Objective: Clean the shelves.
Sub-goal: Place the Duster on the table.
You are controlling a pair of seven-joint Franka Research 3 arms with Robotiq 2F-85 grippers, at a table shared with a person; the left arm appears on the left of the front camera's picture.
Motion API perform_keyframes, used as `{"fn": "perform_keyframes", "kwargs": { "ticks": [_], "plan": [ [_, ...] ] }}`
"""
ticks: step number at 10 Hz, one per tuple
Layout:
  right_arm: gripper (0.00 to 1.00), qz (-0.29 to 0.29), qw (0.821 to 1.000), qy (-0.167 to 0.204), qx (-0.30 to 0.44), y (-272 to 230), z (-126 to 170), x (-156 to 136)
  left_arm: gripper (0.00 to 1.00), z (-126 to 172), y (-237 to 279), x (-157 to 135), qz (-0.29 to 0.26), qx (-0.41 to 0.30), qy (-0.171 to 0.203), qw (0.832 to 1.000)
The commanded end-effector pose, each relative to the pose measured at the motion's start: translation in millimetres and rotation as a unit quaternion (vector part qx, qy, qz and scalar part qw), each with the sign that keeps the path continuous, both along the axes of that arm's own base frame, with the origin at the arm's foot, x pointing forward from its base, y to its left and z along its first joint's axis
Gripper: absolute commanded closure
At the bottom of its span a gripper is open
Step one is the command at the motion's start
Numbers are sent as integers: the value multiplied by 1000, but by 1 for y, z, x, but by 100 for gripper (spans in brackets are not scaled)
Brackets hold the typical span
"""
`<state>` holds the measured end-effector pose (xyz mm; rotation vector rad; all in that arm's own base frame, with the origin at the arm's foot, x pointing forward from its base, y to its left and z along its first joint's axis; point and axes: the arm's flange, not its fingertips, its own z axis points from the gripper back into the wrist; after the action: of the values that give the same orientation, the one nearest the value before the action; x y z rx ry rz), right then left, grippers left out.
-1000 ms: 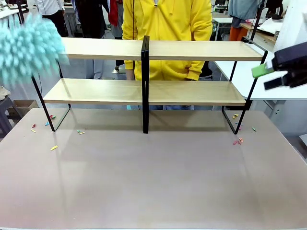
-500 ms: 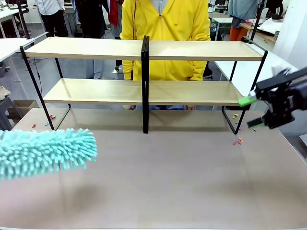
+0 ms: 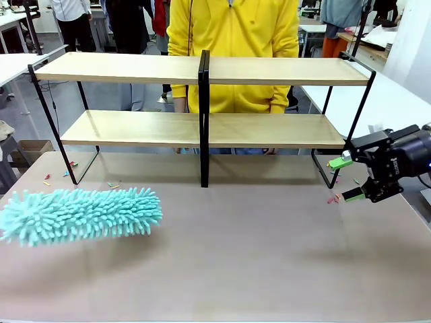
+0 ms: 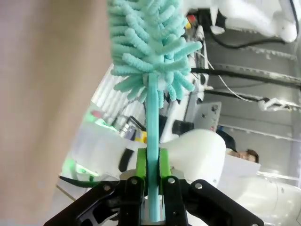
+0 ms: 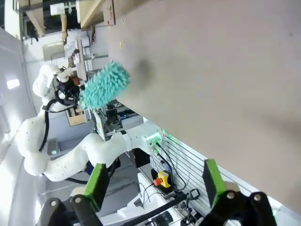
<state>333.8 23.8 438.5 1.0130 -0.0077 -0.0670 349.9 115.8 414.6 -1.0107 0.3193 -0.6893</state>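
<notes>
Front view: the shelves [image 3: 202,101] stand at the far side of the tabletop [image 3: 222,256], two long light-wood boards on a thin black frame with a black centre post, both boards bare. A person in a yellow top [image 3: 232,47] stands just behind them. A fluffy turquoise duster [image 3: 81,215] lies low over the left part of the tabletop, well in front of the shelves and apart from them. Small coloured scraps [image 3: 64,176] lie on the tabletop by the left foot of the frame, and more scraps [image 3: 335,198] by the right foot. The right claw [image 3: 347,180] hangs near the right end of the lower shelf, its green pads spread wide with nothing between them.

Left wrist view: the left claw [image 4: 153,165] is clamped tight on the duster's turquoise handle [image 4: 152,141], which runs up between the green pads to the fluffy head [image 4: 150,42].

Right wrist view: the right claw [image 5: 153,186] stands wide, holding nothing. Beyond it are the tabletop [image 5: 221,70], the duster [image 5: 104,85] at the end of the white left arm [image 5: 70,155], and a corner of the shelves [image 5: 96,12] at the top edge.
</notes>
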Motion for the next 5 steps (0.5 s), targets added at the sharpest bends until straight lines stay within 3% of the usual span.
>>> {"fn": "perform_keyframes", "kwargs": {
  "ticks": [1,3,4,5],
  "plan": [
    [0,0,1000,-15,12,3,12,-4,88,14,-11,1,7,8,-48,999],
    [0,0,1000,-15,12,3,12,-4,88,13,-22,9,9,21,-56,998],
    [0,0,1000,-15,12,3,12,-4,28,14,-19,13,20,35,-71,997],
    [0,0,1000,-15,12,3,12,-4,29,25,-11,19,81,32,-125,988]
  ]
}}
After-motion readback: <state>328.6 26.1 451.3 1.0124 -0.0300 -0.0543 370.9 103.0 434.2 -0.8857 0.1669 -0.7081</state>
